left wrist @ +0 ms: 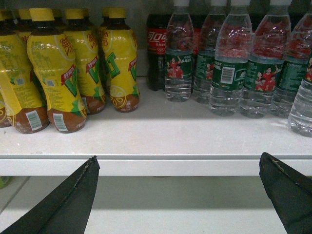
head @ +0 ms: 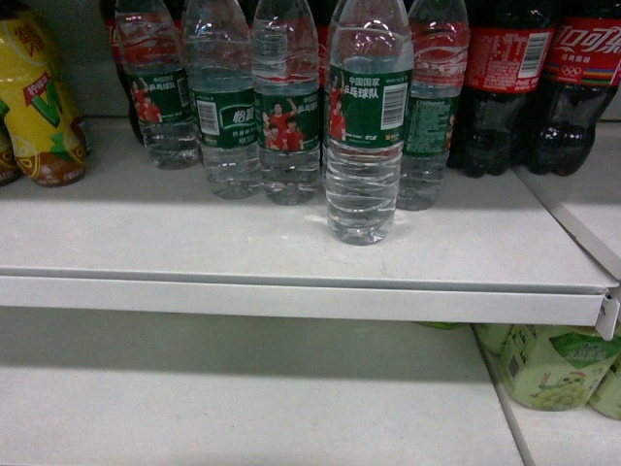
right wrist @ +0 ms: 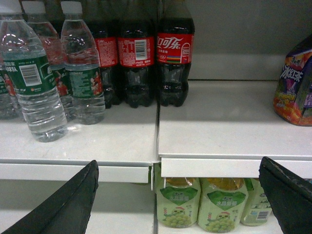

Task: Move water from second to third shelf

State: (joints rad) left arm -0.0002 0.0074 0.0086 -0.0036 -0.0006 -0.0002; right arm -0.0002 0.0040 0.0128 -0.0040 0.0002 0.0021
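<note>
1. Clear ribbed plastic is what the water bottle [head: 363,126] is made of; it stands upright at the front of the white upper shelf [head: 291,248], ahead of a row of the same green-labelled water bottles [head: 223,97]. Its label shows red-shirted figures, white Chinese text and a barcode.
2. In the left wrist view that front bottle is cut off at the right edge [left wrist: 302,105]; in the right wrist view it is the nearest one on the left [right wrist: 34,83].
3. Dark cola bottles [head: 543,83] with red labels stand to the right of the water, toward the back of the shelf.
4. Yellow-labelled tea bottles [left wrist: 73,68] fill the left part of the same shelf, apart from the water.
5. On the lower shelf [head: 243,408], pale green drink bottles [right wrist: 200,207] sit at the right, under the neighbouring shelf section; the part below the water shows bare white board.
6. A purple and orange iced tea bottle sits at the right edge of the upper shelf in the right wrist view.
7. Left gripper [left wrist: 180,195]: its two dark fingers [left wrist: 68,202] are spread wide at the frame's bottom corners, holding nothing, in front of the shelf edge.
8. Right gripper [right wrist: 180,197]: likewise spread wide and holding nothing, its fingers [right wrist: 70,204] low in front of the shelf lip, well apart from the water
</note>
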